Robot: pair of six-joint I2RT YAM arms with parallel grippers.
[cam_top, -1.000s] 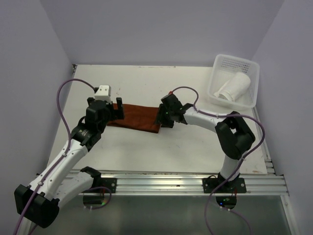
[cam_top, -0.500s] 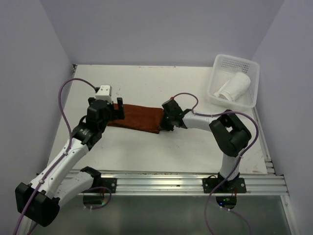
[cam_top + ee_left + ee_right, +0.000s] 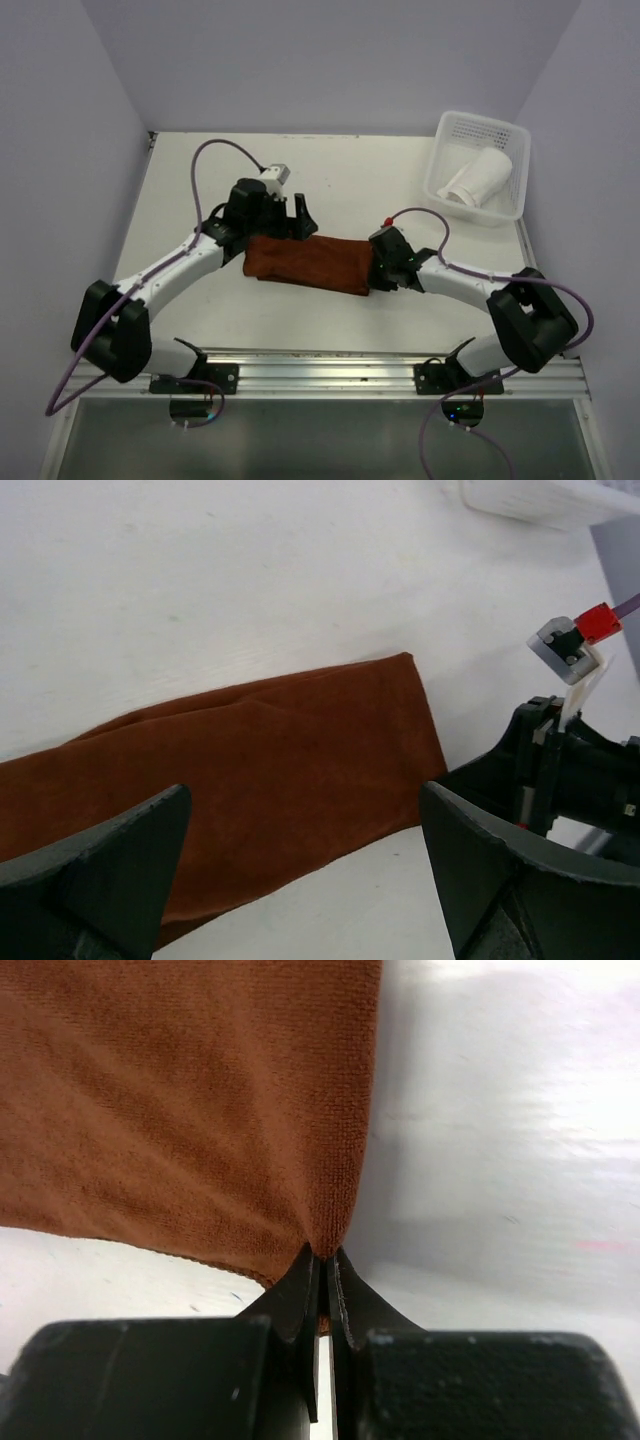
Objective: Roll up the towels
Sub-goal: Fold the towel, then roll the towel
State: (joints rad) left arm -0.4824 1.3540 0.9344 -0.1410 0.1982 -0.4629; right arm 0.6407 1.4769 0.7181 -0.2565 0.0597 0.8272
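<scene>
My right gripper sits nearest, low at the right end of the brown towel, fingers pressed together and pinching its corner, with the cloth puckered up into the nip. The brown towel lies flat on the table as a long folded strip, not rolled yet. My left gripper is on the towel's far side near its left end, fingers spread wide above the cloth and holding nothing. The towel looks light, soft and floppy, with a plush nap that should grip the pads rather than slip. It has no stiffness, so a one-corner hold will likely drag or skew it. I'd judge it best to take both corners of one short end, through all layers, and turn that edge over evenly. Well beyond the towel's right end a basket holds a white rolled towel
</scene>
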